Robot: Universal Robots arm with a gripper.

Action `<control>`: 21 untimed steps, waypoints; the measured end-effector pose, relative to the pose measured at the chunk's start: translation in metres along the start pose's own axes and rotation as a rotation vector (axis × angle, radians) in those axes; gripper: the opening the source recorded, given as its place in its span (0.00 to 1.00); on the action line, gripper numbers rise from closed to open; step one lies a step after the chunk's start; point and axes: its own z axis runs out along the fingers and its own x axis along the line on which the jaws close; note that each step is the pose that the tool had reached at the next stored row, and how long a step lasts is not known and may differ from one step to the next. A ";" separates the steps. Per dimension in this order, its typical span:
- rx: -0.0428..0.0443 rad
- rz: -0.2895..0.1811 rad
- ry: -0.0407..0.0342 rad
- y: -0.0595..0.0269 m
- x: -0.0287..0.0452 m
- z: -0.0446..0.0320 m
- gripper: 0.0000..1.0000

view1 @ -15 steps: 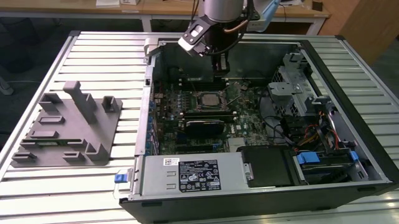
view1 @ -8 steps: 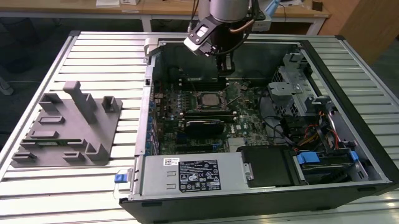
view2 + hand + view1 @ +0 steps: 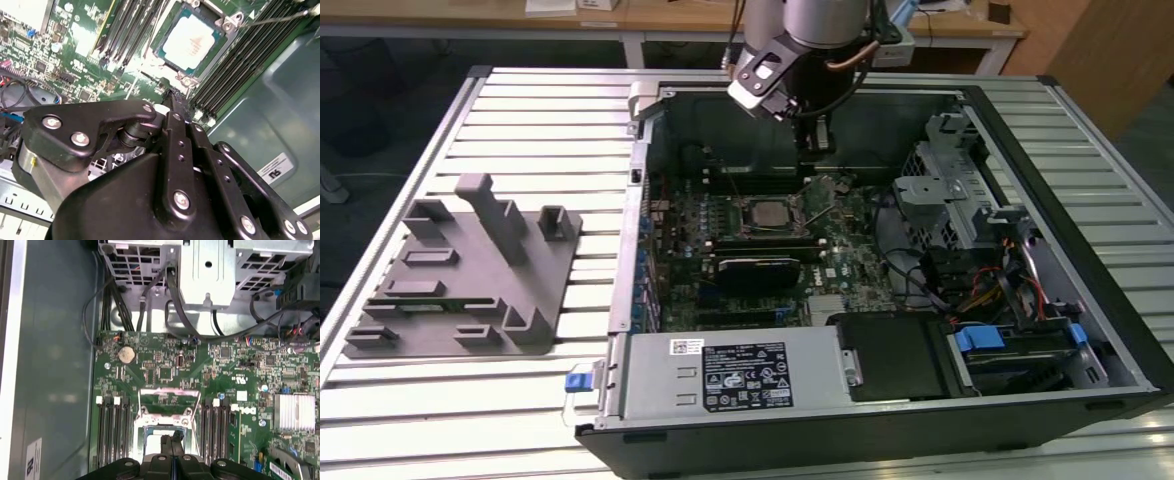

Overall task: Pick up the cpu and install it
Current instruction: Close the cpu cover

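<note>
downward gripper (image 3: 817, 148), fingers (image 3: 166, 444) together

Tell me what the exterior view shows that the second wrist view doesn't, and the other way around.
Exterior view: the grey fixture block on the slatted table, plus the power supply and drive cage.
Second wrist view: the screws at the socket corners and a white label on the case wall.
Both: the cpu lying in that socket, with the gripper near it, jaws together.
</note>
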 end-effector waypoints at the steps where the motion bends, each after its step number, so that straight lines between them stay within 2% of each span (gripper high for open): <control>1: 0.0000 0.000 0.0001 0.0015 0.0000 0.0001 0.11; 21: 0.0000 0.000 0.0001 0.0314 -0.0005 0.0017 0.11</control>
